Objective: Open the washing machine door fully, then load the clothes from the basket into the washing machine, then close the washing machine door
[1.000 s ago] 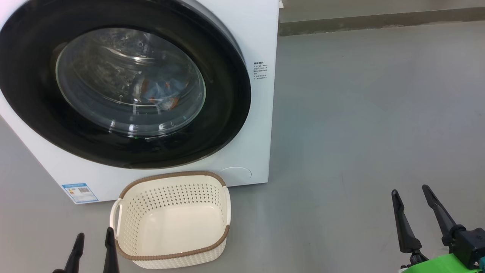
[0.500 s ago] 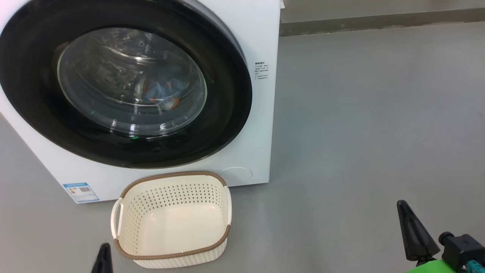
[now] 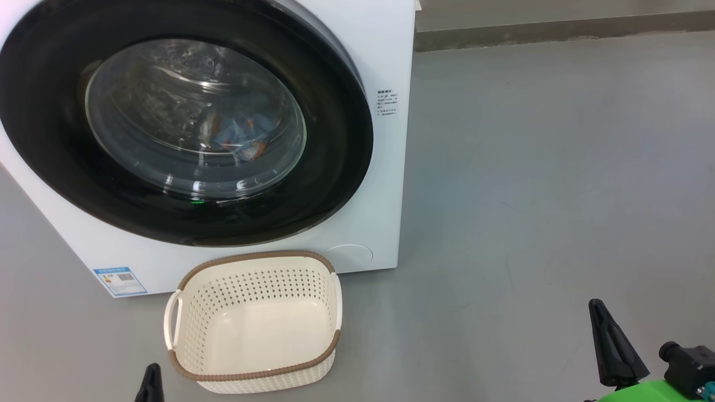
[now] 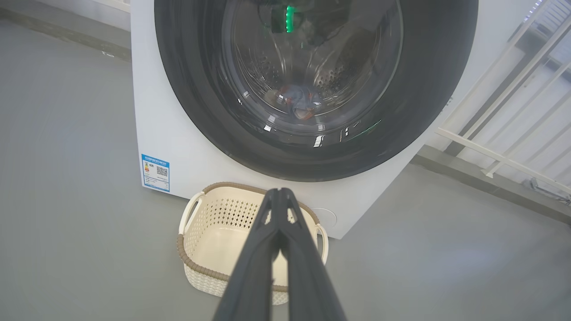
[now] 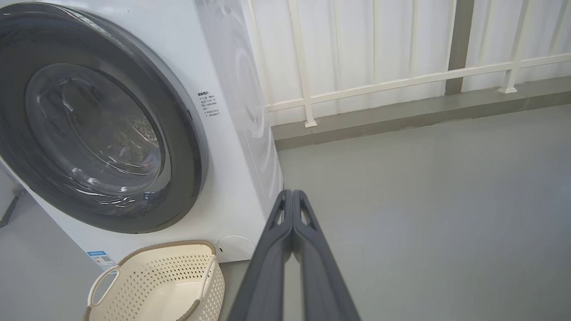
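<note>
Glossy black plastic rings the washing machine door (image 3: 335,139), which sits shut and flush against the front of the white washing machine (image 3: 385,184). Through its clear domed window the steel drum shows, and the clothes (image 3: 246,134) lie low inside it: a small heap of light blue fabric with orange-brown marks. A small blue label (image 3: 119,281) sits at the lower left corner of the machine's front, a block of small print (image 3: 386,102) near its right edge, and a round white cap (image 3: 349,255) at its lower right corner.

The basket (image 3: 254,261) stands upright on the grey floor (image 3: 530,195), just beside the bottom edge of the machine's front, below the door; whether it touches the machine I cannot tell. Its bare cream bottom shows, and its brown rim runs round the top.

The left gripper (image 4: 279,192) hangs above the floor on the near side of the basket, its two dark fingers pressed together from base to tip, gripping nothing. The right gripper (image 5: 292,194) is well apart from the basket, over open floor beyond the machine's right side, its fingers likewise closed flat on each other and holding nothing. A white railing (image 5: 379,84) runs along the far edge of the floor.
</note>
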Motion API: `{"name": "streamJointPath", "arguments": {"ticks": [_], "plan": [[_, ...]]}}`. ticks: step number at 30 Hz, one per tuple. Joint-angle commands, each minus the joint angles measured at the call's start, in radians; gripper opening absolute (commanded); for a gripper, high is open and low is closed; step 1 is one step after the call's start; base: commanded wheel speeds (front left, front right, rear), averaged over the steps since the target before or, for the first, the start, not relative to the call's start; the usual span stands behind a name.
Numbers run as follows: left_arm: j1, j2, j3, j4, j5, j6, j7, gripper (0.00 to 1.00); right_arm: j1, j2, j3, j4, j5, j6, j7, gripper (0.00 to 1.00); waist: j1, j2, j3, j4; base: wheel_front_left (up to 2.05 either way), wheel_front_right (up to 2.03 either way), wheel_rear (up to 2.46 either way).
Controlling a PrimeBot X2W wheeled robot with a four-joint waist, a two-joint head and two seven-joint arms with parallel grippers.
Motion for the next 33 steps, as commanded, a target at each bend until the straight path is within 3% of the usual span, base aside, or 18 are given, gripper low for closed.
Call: {"name": "streamJointPath", "arguments": {"ticks": [1,33], "plan": [[-0.041,0.014,0.011,-0.017,-0.031,0.000,0.007,0.00,-0.024,-0.005,0.000,-0.019,0.039,-0.001,0.007,0.00,-0.0001,0.0000,0.000,0.000,0.00,0.00,0.00],[-0.100,0.022,0.024,0.012,-0.355,-0.001,0.098,0.00,-0.067,0.004,-0.002,0.026,0.408,-0.002,0.099,0.00,-0.0001,0.0000,0.008,0.007,0.00,0.00,0.00]]}}
